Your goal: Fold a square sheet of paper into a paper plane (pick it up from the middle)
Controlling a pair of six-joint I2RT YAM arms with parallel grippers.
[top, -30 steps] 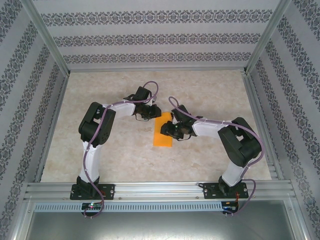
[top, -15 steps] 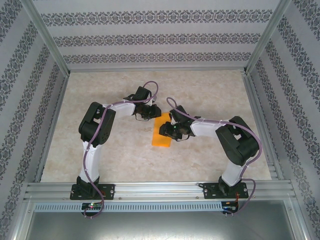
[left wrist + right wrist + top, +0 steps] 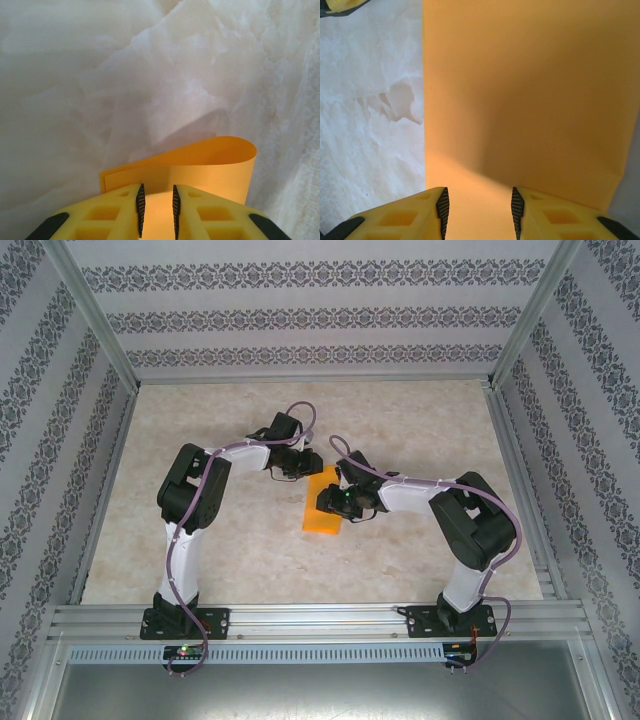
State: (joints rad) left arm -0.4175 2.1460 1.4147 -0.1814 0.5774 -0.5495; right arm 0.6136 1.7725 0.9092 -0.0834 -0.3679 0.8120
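Note:
The square sheet of paper (image 3: 318, 518) is bright orange and lies folded over into a narrow strip mid-table. In the left wrist view its far part (image 3: 200, 167) curls up in a rounded loop, two layers showing at the left edge. My left gripper (image 3: 308, 466) is at the strip's far end, jaws (image 3: 157, 187) a narrow gap apart with orange paper showing in the gap. My right gripper (image 3: 326, 502) hovers low over the strip's middle, open, with flat paper (image 3: 520, 90) under and ahead of it (image 3: 477, 192). No paper plane shape shows.
The pale marbled table top (image 3: 220, 540) runs round the paper on all sides. Patterned walls and aluminium posts (image 3: 95, 320) enclose the table. A yellow fingertip of the left gripper (image 3: 340, 4) peeks into the right wrist view's top left corner.
My right gripper has slid a little to the left, further over the orange strip. The left arm has stayed in place at the strip's far end.

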